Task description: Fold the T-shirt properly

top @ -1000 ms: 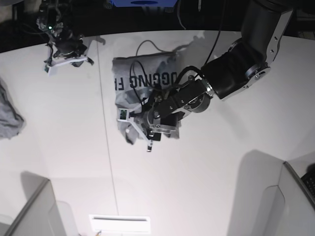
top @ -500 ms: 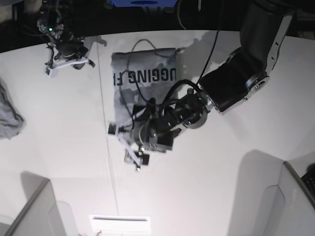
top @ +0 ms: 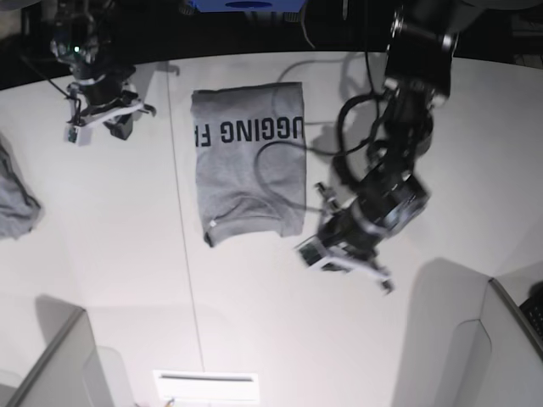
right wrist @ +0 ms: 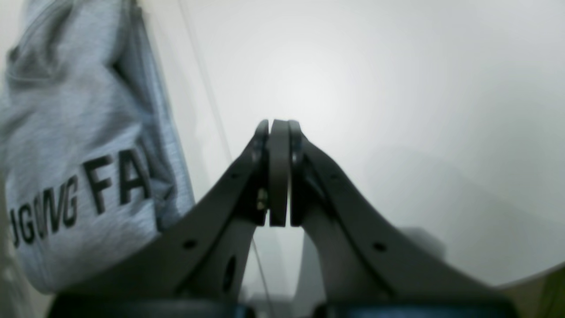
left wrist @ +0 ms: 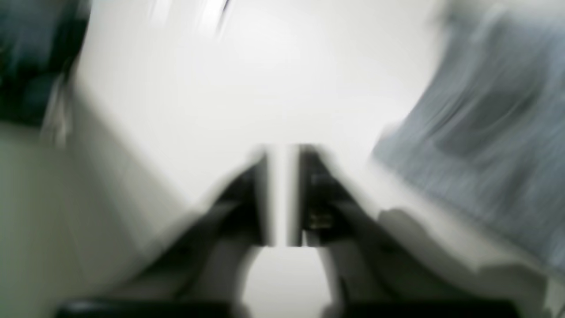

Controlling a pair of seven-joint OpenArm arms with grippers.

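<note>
The T-shirt [top: 249, 176] is laid folded mid-desk [top: 110, 254], long axis running 12 to 6. The right jaws are closed, the left still closing, nothing held. It's sat at 10 o'clock from the nearer left gripper [top: 344, 254].

Your left wrist view smears with motion blur; right wrist stays sharp up close, glare whitening the table [top: 254, 322].

Left wrist view wholly motion-blurred; T-shirt [right wrist: 66, 176] lettering cut off at the right wrist frame's edge; grey cloth [top: 15, 199] cropped at base left edge.
</note>
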